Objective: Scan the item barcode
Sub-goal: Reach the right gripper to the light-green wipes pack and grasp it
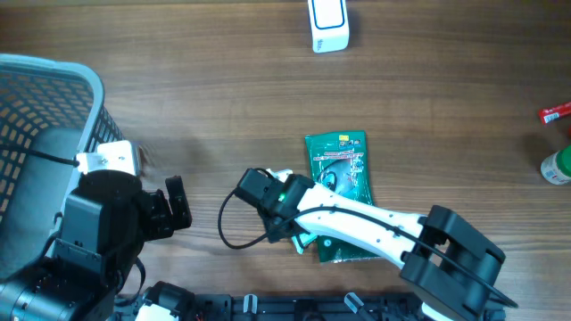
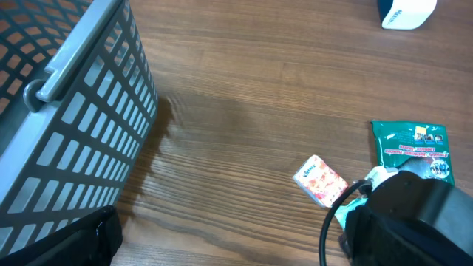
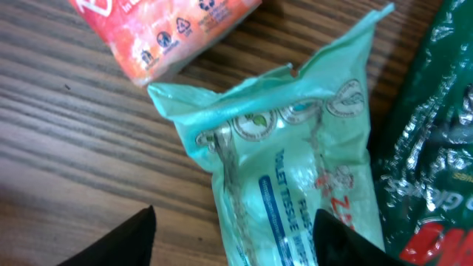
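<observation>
**Basket** (image 1: 49, 94). Grey open-mesh bin at the far left of the wooden table (image 1: 223, 80). It is probably there to take items once they are scanned.

**Left gripper** (image 1: 171, 212). It hangs just beside the basket with its fingers spread wide and nothing between them. It looks parked clear of the work.

**Pink packet** (image 2: 319, 179). Small and flat, lying on the wood just left of the right arm's head, loose and untouched.

**Tissue packet** (image 3: 295, 170). The task's item, by the look of things. It is a pale teal crinkled wrapper, flat on the table between the pink packet and the green pouch, with its right side against the pouch. No barcode shows on the upper face, so the code probably sits underneath and the packet would need lifting and turning.

**Right gripper** (image 3: 233, 222). It is directly over the tissue packet with its jaws partly apart. The left finger (image 3: 122, 240) is clear of the wrapper and the other finger overlaps its right edge. It holds nothing yet and is placed to pinch the packet across its width.

**Green pouch** (image 1: 337, 169). Glossy and flat, partly under the right arm.

**White device** (image 1: 328, 25). Boxy, at the far edge of the table and well apart from the packet. It may be the scanner.

**Red item** (image 1: 555, 112) and **bottle** (image 1: 558, 167). Both are at the right edge, cut off by the frame.
</observation>
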Action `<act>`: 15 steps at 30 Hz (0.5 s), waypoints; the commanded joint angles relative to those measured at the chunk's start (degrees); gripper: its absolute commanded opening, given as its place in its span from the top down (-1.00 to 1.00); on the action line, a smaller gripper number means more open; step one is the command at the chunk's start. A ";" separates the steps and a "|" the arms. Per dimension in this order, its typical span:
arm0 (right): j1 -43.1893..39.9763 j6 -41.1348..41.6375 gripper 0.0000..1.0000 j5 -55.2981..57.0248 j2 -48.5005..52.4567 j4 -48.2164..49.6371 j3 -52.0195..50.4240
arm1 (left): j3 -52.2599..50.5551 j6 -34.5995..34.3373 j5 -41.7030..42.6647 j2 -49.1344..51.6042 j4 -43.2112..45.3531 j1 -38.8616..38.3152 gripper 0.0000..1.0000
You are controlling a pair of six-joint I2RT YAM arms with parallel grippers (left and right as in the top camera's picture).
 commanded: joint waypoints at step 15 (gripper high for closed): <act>-11.93 -10.97 0.91 -24.79 -11.96 -2.01 6.32 | 0.00 -0.52 0.26 0.00 0.13 0.24 -1.00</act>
